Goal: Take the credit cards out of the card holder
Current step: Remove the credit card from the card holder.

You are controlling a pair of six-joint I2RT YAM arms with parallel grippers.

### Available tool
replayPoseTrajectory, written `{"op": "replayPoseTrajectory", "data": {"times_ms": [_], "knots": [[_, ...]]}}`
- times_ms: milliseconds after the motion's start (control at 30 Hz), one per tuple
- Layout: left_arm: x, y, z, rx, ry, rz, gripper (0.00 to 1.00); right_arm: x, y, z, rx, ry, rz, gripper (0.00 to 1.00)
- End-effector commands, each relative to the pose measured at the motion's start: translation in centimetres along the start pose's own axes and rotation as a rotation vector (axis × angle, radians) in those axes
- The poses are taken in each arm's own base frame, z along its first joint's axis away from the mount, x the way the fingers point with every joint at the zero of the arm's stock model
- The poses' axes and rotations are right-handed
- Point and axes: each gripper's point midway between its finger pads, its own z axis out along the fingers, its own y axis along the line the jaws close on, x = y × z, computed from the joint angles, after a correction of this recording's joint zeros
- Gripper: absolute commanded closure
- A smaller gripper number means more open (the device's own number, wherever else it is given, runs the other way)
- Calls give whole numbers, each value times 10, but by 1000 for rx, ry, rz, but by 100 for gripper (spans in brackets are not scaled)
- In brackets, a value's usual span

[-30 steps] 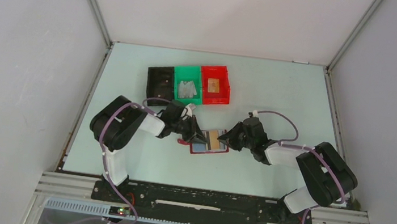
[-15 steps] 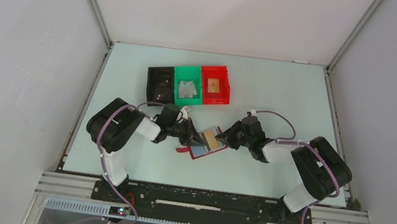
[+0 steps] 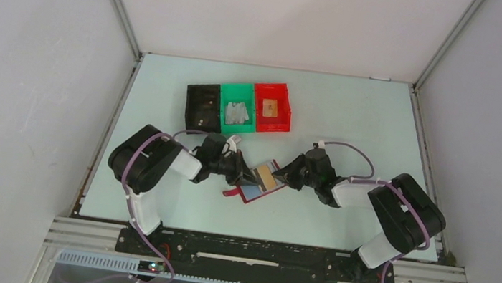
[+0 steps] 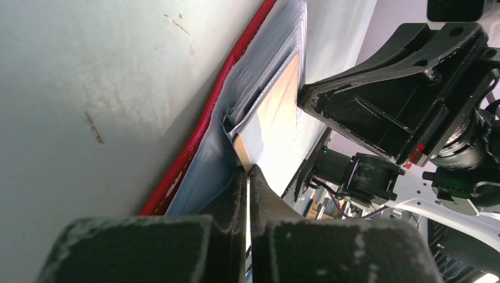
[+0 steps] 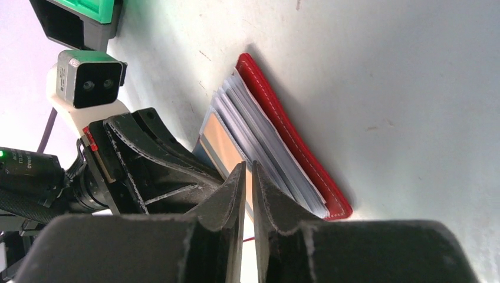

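Note:
The dark-red card holder (image 3: 260,190) lies open between both arms, tilted, its clear sleeves fanned out (image 5: 295,154). A tan credit card (image 3: 267,178) sticks out of a sleeve. My left gripper (image 3: 245,177) is shut on the holder's sleeve edge, its tips (image 4: 248,171) pinched together beside the red cover (image 4: 200,132) and the tan card (image 4: 280,97). From the right, my right gripper (image 3: 285,180) has its jaws nearly together (image 5: 248,167) on the tan card's end (image 5: 221,141). A bluish card shows in the holder's near half; other cards are hidden.
Three small bins stand in a row behind the arms: black (image 3: 202,106), green (image 3: 237,107) with grey pieces, and red (image 3: 272,106) with a tan piece. Enclosure walls border the table on the left, right and back.
The card holder has swung, its left end drawn slightly toward me with my left gripper. My right jaws have narrowed onto the tan card.

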Motion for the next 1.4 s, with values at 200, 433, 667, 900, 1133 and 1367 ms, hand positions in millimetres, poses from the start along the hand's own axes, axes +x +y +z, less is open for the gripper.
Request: {"op": "replayPoseTrajectory", "data": {"times_ms": [200, 433, 667, 900, 1133, 1367], "knots": [[13, -17, 10, 7, 113, 97, 100, 57, -91, -36, 279, 86, 17, 82], [8, -23, 5, -91, 119, 193, 93, 65, -71, -48, 231, 93, -28, 82], [3, -17, -8, -155, 81, 186, 75, 25, -49, -56, 193, -4, -73, 80], [-6, -4, -20, -224, 7, 153, 76, -34, -45, -55, 196, -72, -106, 79], [-22, 3, -19, -234, -21, 122, 76, -34, -35, -37, 177, 7, -146, 77], [-31, -4, -5, -203, 13, 125, 77, -3, -34, -27, 181, 80, -167, 78]]}}
